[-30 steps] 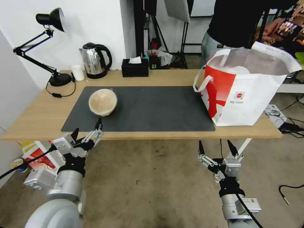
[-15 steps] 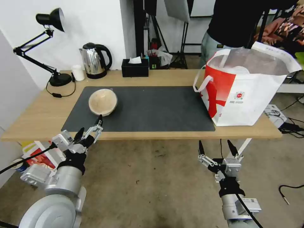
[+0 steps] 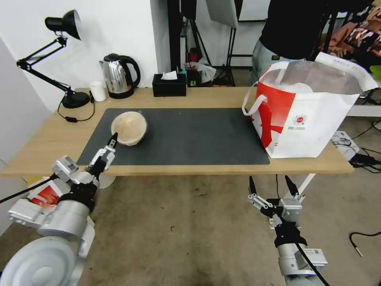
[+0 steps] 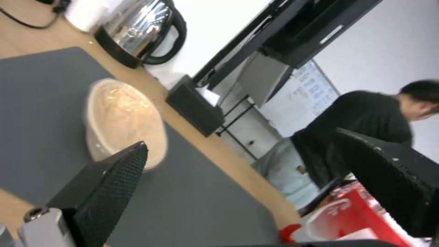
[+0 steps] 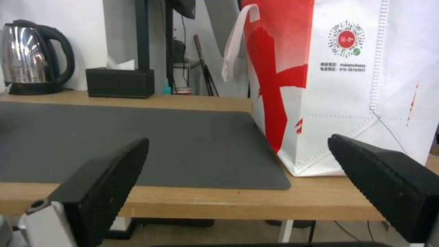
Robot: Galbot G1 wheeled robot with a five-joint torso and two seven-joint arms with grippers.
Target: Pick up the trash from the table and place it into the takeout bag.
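The round beige bowl (image 3: 129, 128) (image 4: 123, 120) stands on the left part of the dark grey mat (image 3: 198, 135) on the light-wood table (image 3: 51, 147). My left gripper (image 3: 105, 153) (image 4: 240, 140) is open at the mat's front-left corner. Its upper fingertip (image 3: 114, 137) reaches just short of the bowl's near-left rim. The takeout bag (image 3: 309, 115) (image 5: 347, 85) (image 4: 347, 223) stands open at the table's right end, with something white showing inside. Below the table's front edge, in front of the bag, my right gripper (image 3: 273, 186) (image 5: 238, 142) hangs open and holds nothing.
Along the back of the table stand a black desk lamp (image 3: 63, 24), a small white cup (image 3: 97, 91), a steel kettle (image 3: 119, 75) and a black tissue box (image 3: 169, 85). A person stands behind the bag. A red-and-white carton (image 3: 47, 194) lies on the floor at left.
My left arm has swung left and reached forward over the table's front edge, bringing its open fingers close to the beige bowl. The right arm, bowl and bag have not moved.
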